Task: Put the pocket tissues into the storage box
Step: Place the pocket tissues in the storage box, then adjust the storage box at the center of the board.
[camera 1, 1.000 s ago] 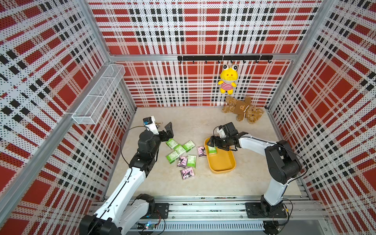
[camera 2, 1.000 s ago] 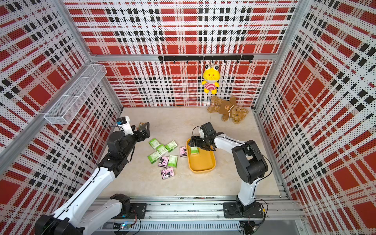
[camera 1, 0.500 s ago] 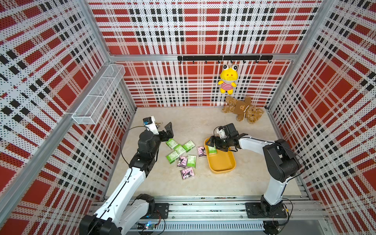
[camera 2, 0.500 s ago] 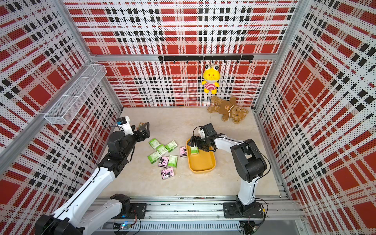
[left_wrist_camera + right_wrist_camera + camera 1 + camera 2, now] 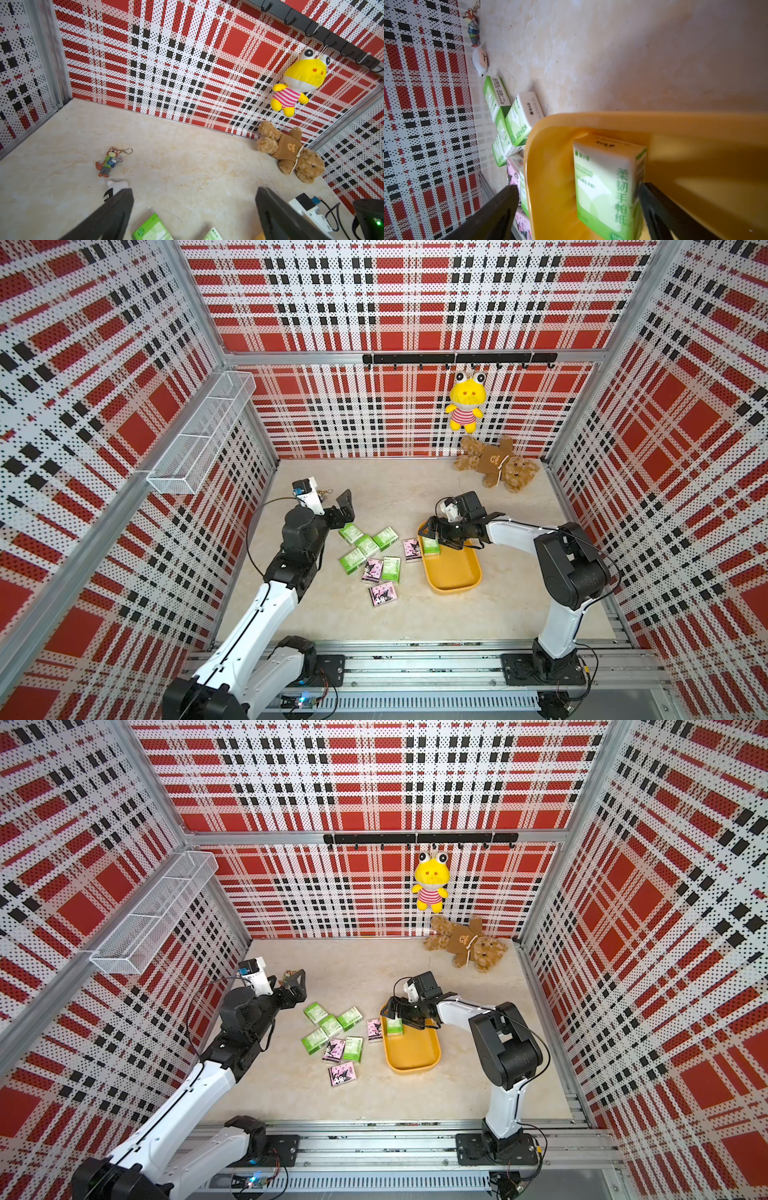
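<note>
1. The box (image 5: pixel 455 570) lay on the counter (image 5: pixel 374 489), right of its middle, with one short end toward the front edge and the other toward the back edge.
2. One green packet (image 5: pixel 431 546) was already in the box, in its back left corner. The right wrist view showed it (image 5: pixel 606 187) resting against the end wall.
3. The right jaws stood wide open over that corner. One jaw was inside the box just beside the packet's edge, and the other was outside the box's left wall. They gripped nothing.
4. Eight packets (image 5: pixel 367 544) lay on the counter in a loose cluster near the middle, left of the box: five green and three pink.
5. One pink packet (image 5: pixel 411 549) lay just beside the box's left wall. Another (image 5: pixel 383 594) lay nearest the front edge, a little apart from the rest.
6. The left jaws were also open and empty. They hovered over the back left end of the cluster, where the left wrist view showed another green packet (image 5: pixel 152 230) far below them.
7. By my count the task had barely begun: one packet of nine was in, and eight were not yet moved.
8. Most of the box floor was bare, so room did not look like a problem so far.
</note>
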Tool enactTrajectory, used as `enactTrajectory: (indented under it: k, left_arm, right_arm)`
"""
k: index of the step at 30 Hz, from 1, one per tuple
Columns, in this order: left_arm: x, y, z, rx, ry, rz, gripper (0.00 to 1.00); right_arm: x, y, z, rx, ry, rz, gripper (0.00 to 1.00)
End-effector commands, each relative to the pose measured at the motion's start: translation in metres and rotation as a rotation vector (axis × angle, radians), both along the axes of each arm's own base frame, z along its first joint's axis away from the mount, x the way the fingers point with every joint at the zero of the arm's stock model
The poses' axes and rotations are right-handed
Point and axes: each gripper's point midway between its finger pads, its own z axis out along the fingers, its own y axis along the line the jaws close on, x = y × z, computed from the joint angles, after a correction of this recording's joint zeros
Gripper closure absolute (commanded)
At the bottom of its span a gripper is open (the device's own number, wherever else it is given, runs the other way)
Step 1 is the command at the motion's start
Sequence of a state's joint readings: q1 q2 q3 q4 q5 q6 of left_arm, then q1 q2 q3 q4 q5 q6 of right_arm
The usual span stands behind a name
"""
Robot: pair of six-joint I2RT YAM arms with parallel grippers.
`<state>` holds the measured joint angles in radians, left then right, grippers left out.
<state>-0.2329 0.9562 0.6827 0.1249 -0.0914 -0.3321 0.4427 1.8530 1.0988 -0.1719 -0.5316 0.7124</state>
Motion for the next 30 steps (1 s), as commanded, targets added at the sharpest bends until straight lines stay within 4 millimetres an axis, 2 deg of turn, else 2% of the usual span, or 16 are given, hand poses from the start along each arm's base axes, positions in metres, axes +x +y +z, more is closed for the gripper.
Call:
enactTrajectory:
  k: [1,11,15,18,22,25,30]
  left_arm:
    - [0.0,-0.001,0.003,0.015,-0.005,-0.001,0.01]
    - [0.0,-0.002,0.004,0.011,-0.005,-0.005,0.01]
    - [-0.001,-0.001,0.005,0.01,-0.011,-0.001,0.01]
    - [-0.001,-0.001,0.005,0.006,-0.01,-0.002,0.01]
    - [0.0,-0.002,0.005,-0.004,-0.01,-0.002,0.01]
    - [-0.004,-0.011,0.006,-0.005,-0.014,-0.026,0.01]
    - [-0.007,-0.011,0.01,-0.01,-0.026,-0.026,0.01]
  right_arm:
    - [0.007,0.004,0.006,0.014,-0.024,0.005,0.02]
    - [0.014,-0.015,0.039,-0.113,-0.124,-0.01,0.02]
    - [0.014,-0.02,0.064,-0.157,-0.204,-0.003,0.02]
    - [0.008,0.0,0.086,-0.166,-0.282,0.078,0.02]
    - [-0.007,0.047,0.105,-0.186,-0.341,0.199,0.01]
    - [-0.016,0.074,0.097,-0.163,-0.315,0.245,0.01]
    - [-0.021,0.094,0.072,-0.172,-0.266,0.268,0.01]
